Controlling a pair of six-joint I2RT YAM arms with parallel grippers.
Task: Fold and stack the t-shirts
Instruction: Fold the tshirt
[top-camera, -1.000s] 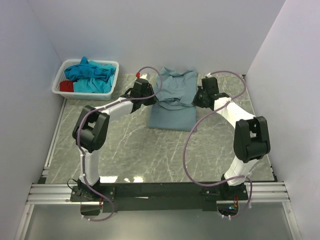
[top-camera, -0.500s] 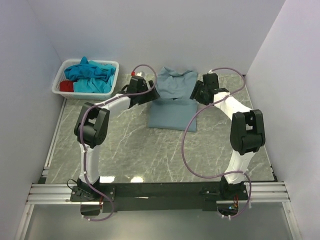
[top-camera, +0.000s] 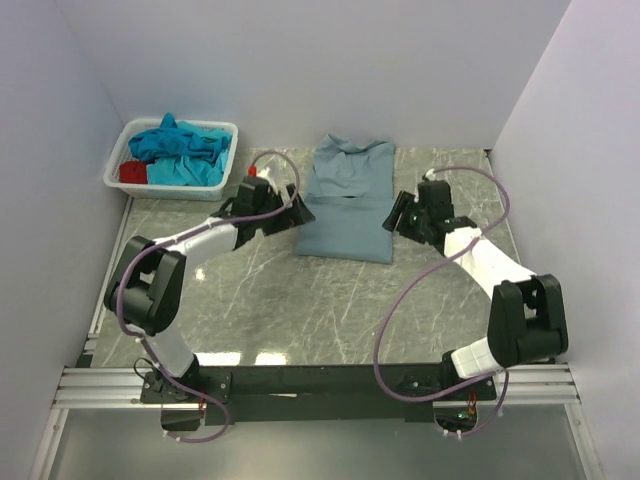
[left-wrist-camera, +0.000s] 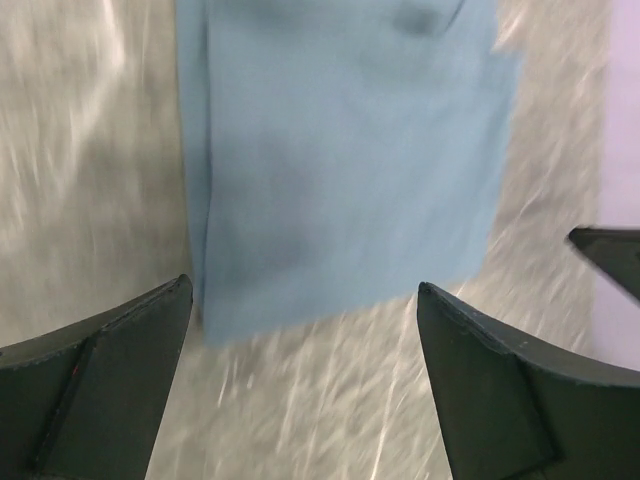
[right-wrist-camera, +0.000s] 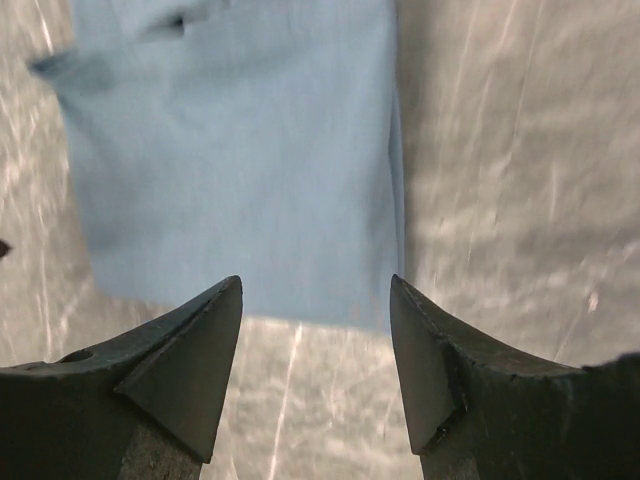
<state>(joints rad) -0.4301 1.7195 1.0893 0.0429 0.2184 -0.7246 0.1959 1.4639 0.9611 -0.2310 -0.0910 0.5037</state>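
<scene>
A dusty grey-blue t-shirt (top-camera: 348, 200) lies flat on the marble table at the back middle, its sides folded in to a long rectangle. My left gripper (top-camera: 298, 213) hovers open at the shirt's left edge, holding nothing. In the left wrist view the shirt (left-wrist-camera: 340, 150) fills the space ahead of the open left gripper (left-wrist-camera: 305, 300). My right gripper (top-camera: 397, 214) hangs open beside the shirt's right edge, empty. The right wrist view shows the shirt (right-wrist-camera: 240, 150) just beyond the open right gripper (right-wrist-camera: 315, 290). Turquoise t-shirts (top-camera: 178, 145) and a red one (top-camera: 131, 172) sit in the basket.
A white plastic basket (top-camera: 222, 128) stands at the back left corner of the table. White walls close in the table at the left, back and right. The marble tabletop (top-camera: 330, 300) stretches from the shirt toward the arm bases.
Both grippers have let go of the grey-blue shirt and opened. Both arms have drawn back toward the near side, the left one outward to the left, leaving the shirt lying flat.
</scene>
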